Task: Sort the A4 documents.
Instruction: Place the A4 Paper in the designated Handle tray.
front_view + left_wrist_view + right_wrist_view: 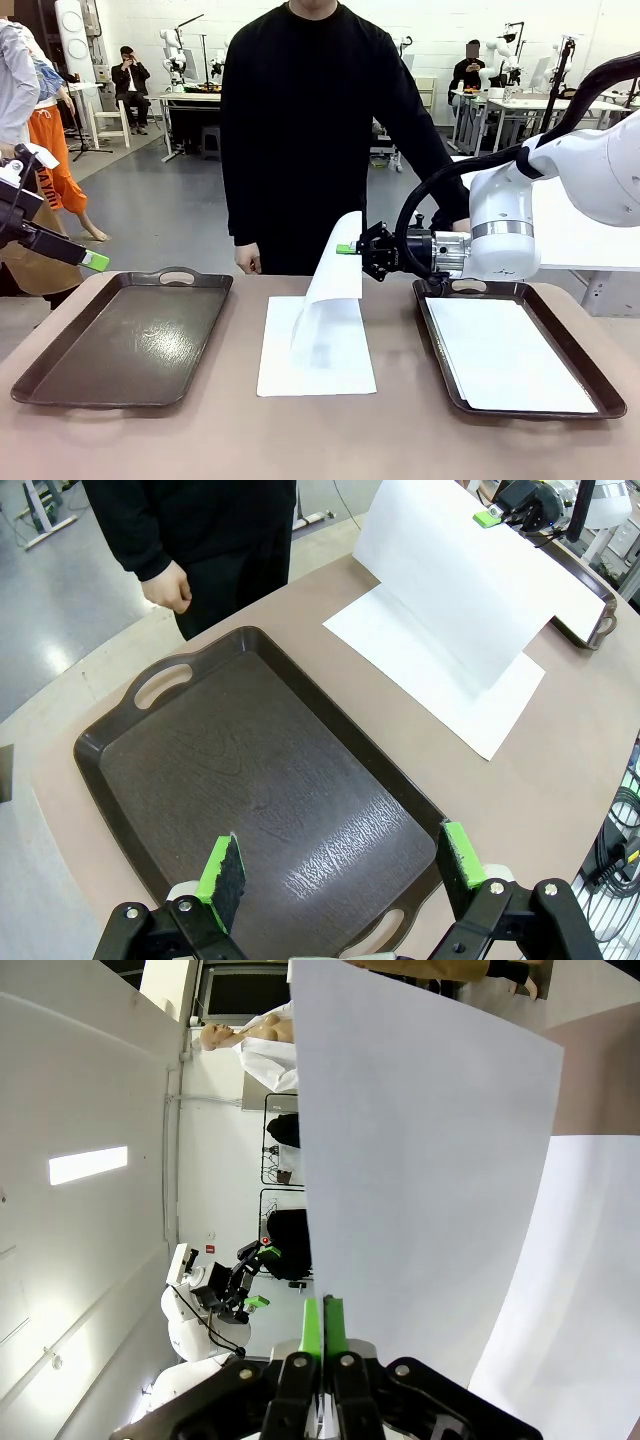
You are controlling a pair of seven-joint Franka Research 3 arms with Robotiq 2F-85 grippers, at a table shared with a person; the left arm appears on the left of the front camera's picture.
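A stack of white A4 documents (330,372) lies on the table between two dark brown trays. My right gripper (350,248) is shut on the right edge of the top sheet (335,290), which it holds up off the stack, curling. The right wrist view shows the pads (312,1322) pinched on that sheet (420,1160). The right tray (590,375) holds white sheets (505,352). My left gripper (342,865) hangs open above the bare left tray (250,770), and it is at the far left in the front view (90,260). The left wrist view has the lifted sheet (450,590) and the stack (500,700).
A person in black (310,130) stands at the table's far side, one hand (248,260) hanging near the edge behind the left tray (120,340). Bare tabletop (300,440) runs along the near edge.
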